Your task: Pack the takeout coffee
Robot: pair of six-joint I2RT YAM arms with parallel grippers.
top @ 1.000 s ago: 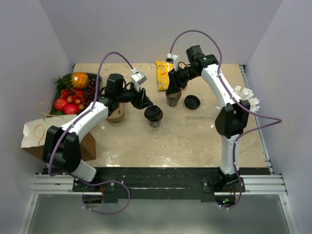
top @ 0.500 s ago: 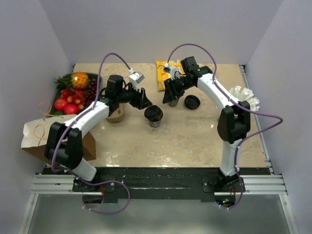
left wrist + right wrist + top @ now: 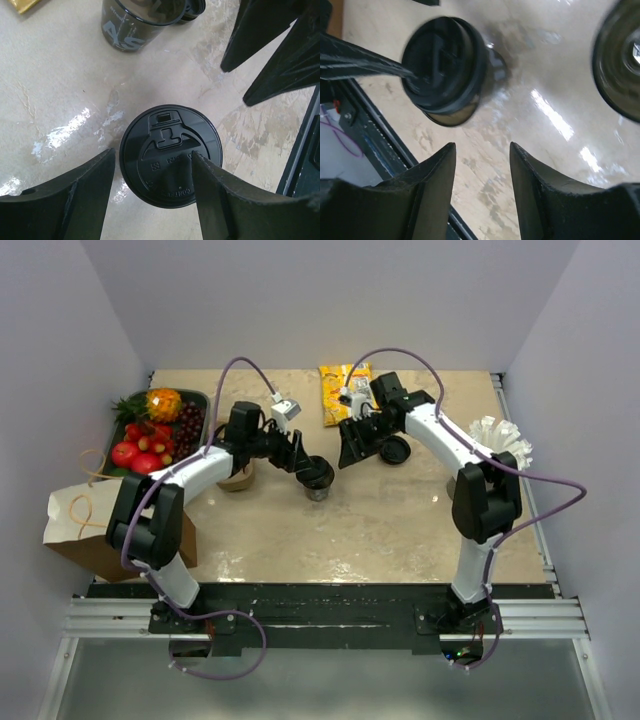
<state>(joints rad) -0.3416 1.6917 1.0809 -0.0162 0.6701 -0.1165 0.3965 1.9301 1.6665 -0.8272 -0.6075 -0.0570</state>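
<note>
A dark coffee cup with a black lid (image 3: 319,477) stands mid-table. My left gripper (image 3: 303,462) is open, and its fingers straddle the lid (image 3: 170,155) from above without closing on it. A second dark cup without a lid (image 3: 136,22) stands just beyond; in the top view my right arm hides it. Its loose black lid (image 3: 395,450) lies on the table to the right. My right gripper (image 3: 350,448) is open and empty, low over the table between the two cups. In the right wrist view (image 3: 482,155) the lidded cup (image 3: 445,70) is blurred.
A brown paper bag (image 3: 75,520) lies at the left front edge. A tray of fruit (image 3: 150,430) sits at the back left, with a brown cardboard piece (image 3: 238,478) beside it. A yellow snack packet (image 3: 338,392) lies at the back, and white paper (image 3: 500,435) at the right.
My left gripper came down until its fingers straddle the lidded cup. My right gripper came down and forward from above the open cup toward the lidded cup.
</note>
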